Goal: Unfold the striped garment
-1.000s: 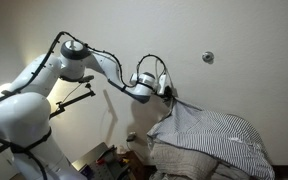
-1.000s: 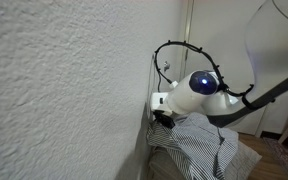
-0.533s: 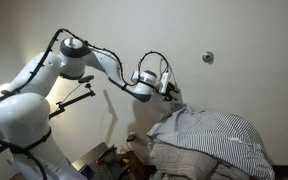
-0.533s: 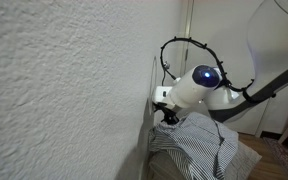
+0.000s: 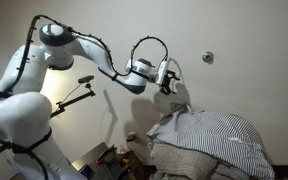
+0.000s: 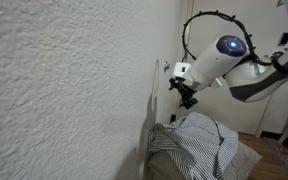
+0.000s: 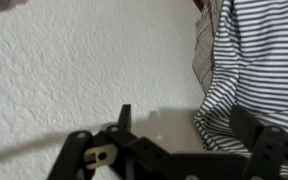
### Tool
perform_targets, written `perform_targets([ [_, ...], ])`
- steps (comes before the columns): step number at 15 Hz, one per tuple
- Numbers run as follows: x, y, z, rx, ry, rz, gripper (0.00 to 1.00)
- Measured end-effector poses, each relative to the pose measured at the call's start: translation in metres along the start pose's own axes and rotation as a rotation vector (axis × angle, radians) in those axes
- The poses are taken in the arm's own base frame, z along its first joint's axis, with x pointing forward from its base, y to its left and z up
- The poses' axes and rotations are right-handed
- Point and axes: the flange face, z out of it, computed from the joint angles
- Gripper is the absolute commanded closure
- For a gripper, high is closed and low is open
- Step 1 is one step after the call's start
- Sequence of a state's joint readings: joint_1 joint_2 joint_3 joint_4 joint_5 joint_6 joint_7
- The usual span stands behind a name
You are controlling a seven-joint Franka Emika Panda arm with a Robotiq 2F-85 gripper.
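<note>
The striped garment point(image 5: 212, 133), white with thin dark pinstripes, lies crumpled in a heap over a pale mound; in an exterior view it is seen low against the wall point(image 6: 200, 142). My gripper point(image 5: 170, 79) hangs above its upper left end, apart from the cloth, close to the wall point(image 6: 187, 93). In the wrist view the gripper point(image 7: 184, 126) is open, with bare textured wall and an edge of the striped garment point(image 7: 256, 62) behind the two dark fingers point(image 7: 124, 117). Nothing is held.
A white textured wall point(image 5: 234, 30) stands right behind the gripper, with a small round fixture point(image 5: 208, 57) on it. Clutter point(image 5: 112, 158) lies low beside the mound. A black stand arm point(image 5: 76, 93) reaches out near the robot's base.
The jaws went from shut on a pinch of the striped cloth to open. The lifted corner dropped back onto the heap, and the gripper rose away from it.
</note>
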State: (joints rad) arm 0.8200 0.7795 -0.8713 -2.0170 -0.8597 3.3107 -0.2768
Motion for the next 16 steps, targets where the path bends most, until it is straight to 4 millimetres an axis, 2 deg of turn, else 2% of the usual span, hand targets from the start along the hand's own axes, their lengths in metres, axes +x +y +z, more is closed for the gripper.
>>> perform_targets([
  [5, -0.069, 0.005, -0.026, 0.008, -0.095, 0.111, 0.0],
  [8, -0.098, 0.008, -0.033, -0.005, -0.147, 0.165, 0.0],
  [10, -0.104, 0.004, -0.032, 0.003, -0.156, 0.173, 0.0],
  [16, -0.102, 0.003, -0.031, 0.004, -0.155, 0.169, 0.0],
])
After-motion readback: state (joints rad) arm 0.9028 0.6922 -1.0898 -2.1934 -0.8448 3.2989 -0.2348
